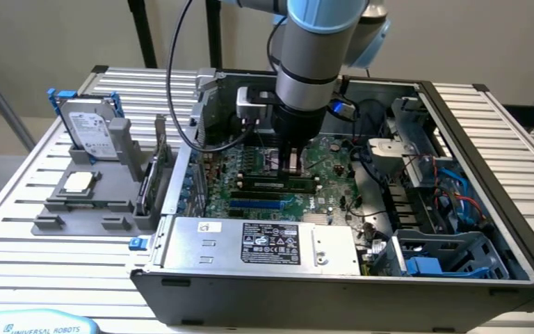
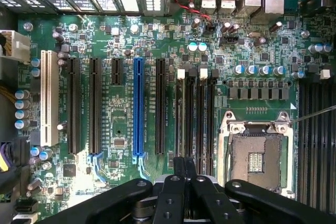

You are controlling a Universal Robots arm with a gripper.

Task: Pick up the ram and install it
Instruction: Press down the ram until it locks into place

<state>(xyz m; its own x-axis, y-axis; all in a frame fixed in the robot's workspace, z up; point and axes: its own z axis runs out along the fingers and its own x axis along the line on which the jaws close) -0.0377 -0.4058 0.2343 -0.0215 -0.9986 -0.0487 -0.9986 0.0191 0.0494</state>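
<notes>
I am holding the claw closed, empty, over the motherboard; the ram is already sitting in its slot beneath.

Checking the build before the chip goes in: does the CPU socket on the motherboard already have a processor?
No. The CPU socket lies open, bare contacts showing.
</notes>
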